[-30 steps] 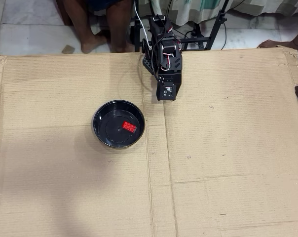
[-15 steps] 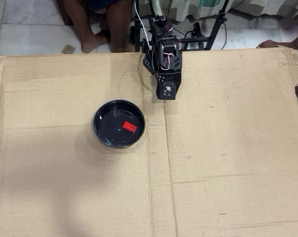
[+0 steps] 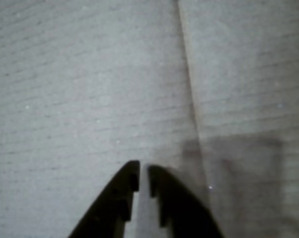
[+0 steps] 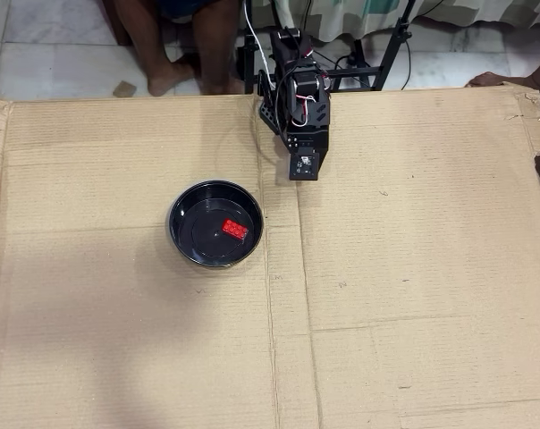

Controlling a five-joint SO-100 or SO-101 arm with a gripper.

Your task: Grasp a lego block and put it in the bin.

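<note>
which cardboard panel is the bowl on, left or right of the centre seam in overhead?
The left panel: the black bowl with the red lego block sits just left of the seam; the gripper hovers over bare cardboard.

the wrist view is blurred, and its lower edge cuts off the claw behind the tips. in the overhead view the arm hides the claw, and the lego block is small but shows its studs.
</note>
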